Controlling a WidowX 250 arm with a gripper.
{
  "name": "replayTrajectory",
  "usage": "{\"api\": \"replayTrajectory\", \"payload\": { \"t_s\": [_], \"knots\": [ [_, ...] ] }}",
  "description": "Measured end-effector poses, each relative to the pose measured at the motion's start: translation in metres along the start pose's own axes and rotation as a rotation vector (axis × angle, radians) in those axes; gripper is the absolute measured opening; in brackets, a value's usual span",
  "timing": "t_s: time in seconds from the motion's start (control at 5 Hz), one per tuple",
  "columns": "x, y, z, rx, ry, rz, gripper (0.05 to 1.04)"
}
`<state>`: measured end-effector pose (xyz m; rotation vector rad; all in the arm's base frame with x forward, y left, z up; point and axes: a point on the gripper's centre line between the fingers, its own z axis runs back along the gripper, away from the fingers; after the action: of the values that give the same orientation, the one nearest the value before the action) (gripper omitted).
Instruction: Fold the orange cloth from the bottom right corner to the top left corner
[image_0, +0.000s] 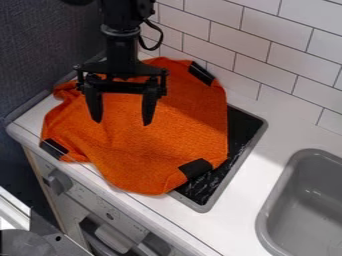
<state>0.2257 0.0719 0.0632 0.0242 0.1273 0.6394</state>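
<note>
Orange cloth (153, 150): spread over most of the black stovetop (244, 122) in front of you, bunched at its upper left, with its near edge lying over onto the white counter (244, 220).
Black patches: you see one near the cloth's top corner (200, 73), one at its left corner (53, 148) and one at its lower right (194, 169).
Your gripper (121, 123): over the upper left part of the cloth, pointing down, its two fingers wide apart with nothing gripped between them; you cannot tell whether the tips touch the fabric.
Grey sink (276, 200): set in the counter to the right of the stovetop in your view.
Wall: white tiles (267, 50) behind the counter.
Knobs: on the stove's front, below the counter edge, one (60, 182) toward the left.
</note>
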Motion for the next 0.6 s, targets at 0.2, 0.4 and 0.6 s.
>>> {"api": "replayTrajectory", "payload": {
  "t_s": [0.2,0.4,0.6],
  "knots": [
    [-0.004,-0.001,-0.007,0.006,0.029,0.002,1.001],
    [-0.015,-0.035,-0.023,-0.004,0.065,-0.026,1.0],
    [-0.024,-0.072,-0.036,-0.089,0.088,-0.059,1.0]
  ]
}}
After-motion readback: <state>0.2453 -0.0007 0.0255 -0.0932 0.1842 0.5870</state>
